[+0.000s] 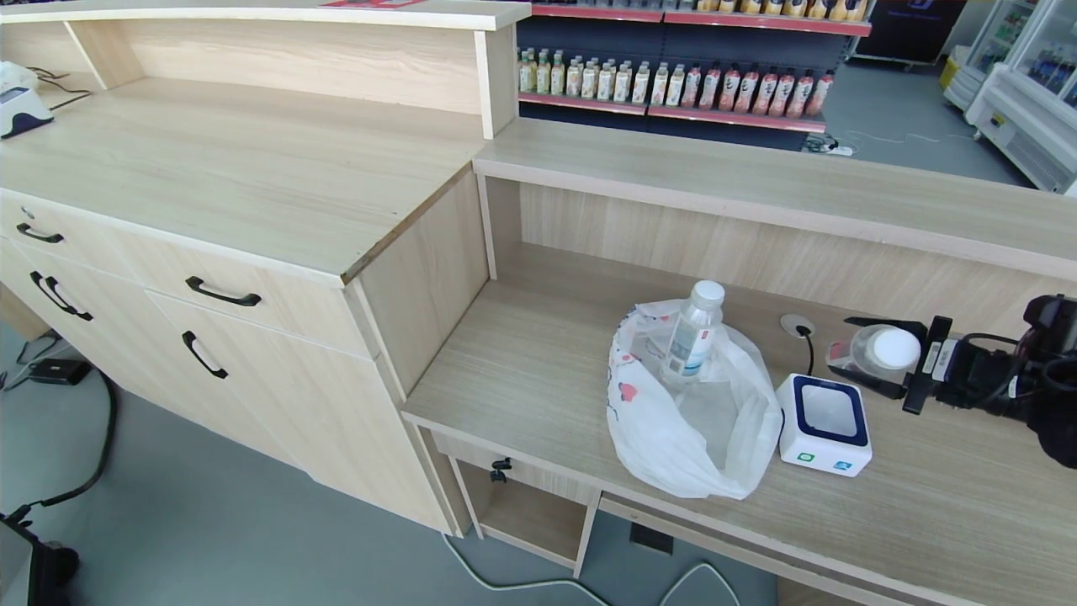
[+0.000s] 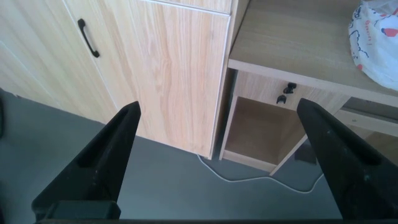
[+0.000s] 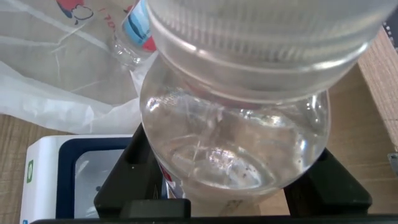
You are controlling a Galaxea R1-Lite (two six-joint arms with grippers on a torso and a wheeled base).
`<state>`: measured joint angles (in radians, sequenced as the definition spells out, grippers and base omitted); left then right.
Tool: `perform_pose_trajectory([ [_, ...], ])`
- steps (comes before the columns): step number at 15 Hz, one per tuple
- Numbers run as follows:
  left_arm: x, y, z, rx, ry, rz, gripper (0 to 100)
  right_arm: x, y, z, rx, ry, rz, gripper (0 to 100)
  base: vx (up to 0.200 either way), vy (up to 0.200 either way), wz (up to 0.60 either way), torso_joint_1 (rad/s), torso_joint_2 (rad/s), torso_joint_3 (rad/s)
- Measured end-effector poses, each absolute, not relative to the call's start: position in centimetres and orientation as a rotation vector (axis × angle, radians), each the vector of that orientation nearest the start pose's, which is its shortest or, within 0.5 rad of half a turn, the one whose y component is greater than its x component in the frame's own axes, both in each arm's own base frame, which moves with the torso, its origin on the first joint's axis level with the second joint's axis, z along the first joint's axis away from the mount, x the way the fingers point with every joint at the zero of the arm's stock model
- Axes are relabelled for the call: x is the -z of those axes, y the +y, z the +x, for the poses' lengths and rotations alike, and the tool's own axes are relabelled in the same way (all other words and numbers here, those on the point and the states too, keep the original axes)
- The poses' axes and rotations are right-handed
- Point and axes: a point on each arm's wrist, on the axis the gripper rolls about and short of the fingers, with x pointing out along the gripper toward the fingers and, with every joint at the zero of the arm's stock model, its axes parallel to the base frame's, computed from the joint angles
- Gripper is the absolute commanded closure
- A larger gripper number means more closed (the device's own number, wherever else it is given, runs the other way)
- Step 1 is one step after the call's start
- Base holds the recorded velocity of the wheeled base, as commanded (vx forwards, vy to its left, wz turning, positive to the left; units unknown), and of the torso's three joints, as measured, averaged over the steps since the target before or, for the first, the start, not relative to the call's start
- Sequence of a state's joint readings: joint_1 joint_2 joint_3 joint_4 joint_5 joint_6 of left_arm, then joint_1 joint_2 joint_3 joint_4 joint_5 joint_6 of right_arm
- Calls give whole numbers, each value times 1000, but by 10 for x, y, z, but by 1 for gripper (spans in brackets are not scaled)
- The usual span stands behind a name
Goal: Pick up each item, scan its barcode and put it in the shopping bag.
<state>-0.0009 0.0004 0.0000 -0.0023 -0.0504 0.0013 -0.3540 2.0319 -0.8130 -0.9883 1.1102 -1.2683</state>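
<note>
On the low wooden checkout counter [image 1: 522, 370], a white shopping bag [image 1: 673, 421] already holds one upright water bottle [image 1: 692, 337]. The right gripper [image 1: 867, 353] grasps a second water bottle [image 1: 888, 349] sideways, close to the barcode scanner [image 1: 824, 421], probably to present its label. The left gripper [image 2: 217, 124] hangs released near the cabinet [image 2: 180, 68].

Grips clear water bottle [image 3: 236, 124] in right gripper [image 3: 230, 193], black fingers [image 3: 124, 180] pressed on either side, white ribbed cap [image 3: 261, 31] toward camera. Behind it, white barcode scanner [image 3: 56, 180] with dark blue window frame. Next to that, translucent shopping bag [image 3: 56, 81] holding second bottle [image 3: 134, 31], blue-red label. Wooden counter [image 3: 379, 81] underneath.
</note>
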Motion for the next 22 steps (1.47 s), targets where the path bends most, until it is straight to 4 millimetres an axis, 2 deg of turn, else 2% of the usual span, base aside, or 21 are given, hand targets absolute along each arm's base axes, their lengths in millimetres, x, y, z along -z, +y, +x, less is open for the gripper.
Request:
perform_pose_trajectory([
  [8, -76, -1, -23, 51, -2, 1, 0, -104, -102, 340, -757, -313, -1046, 100, 0, 0, 0, 0, 0, 0],
  [15, -76, -1, -23, 50, -2, 1, 0, -113, -102, 342, -747, -330, -1055, 100, 0, 0, 0, 0, 0, 0],
  [18, -76, -1, -23, 51, -2, 1, 0, -137, -91, 338, -759, -307, -958, 100, 0, 0, 0, 0, 0, 0],
  [20, -76, -1, -23, 51, -2, 1, 0, -173, -75, 320, -748, -230, -795, 100, 0, 0, 0, 0, 0, 0],
  [22, -76, -1, -23, 51, -2, 1, 0, -214, -50, 292, -686, -116, -564, 100, 0, 0, 0, 0, 0, 0],
])
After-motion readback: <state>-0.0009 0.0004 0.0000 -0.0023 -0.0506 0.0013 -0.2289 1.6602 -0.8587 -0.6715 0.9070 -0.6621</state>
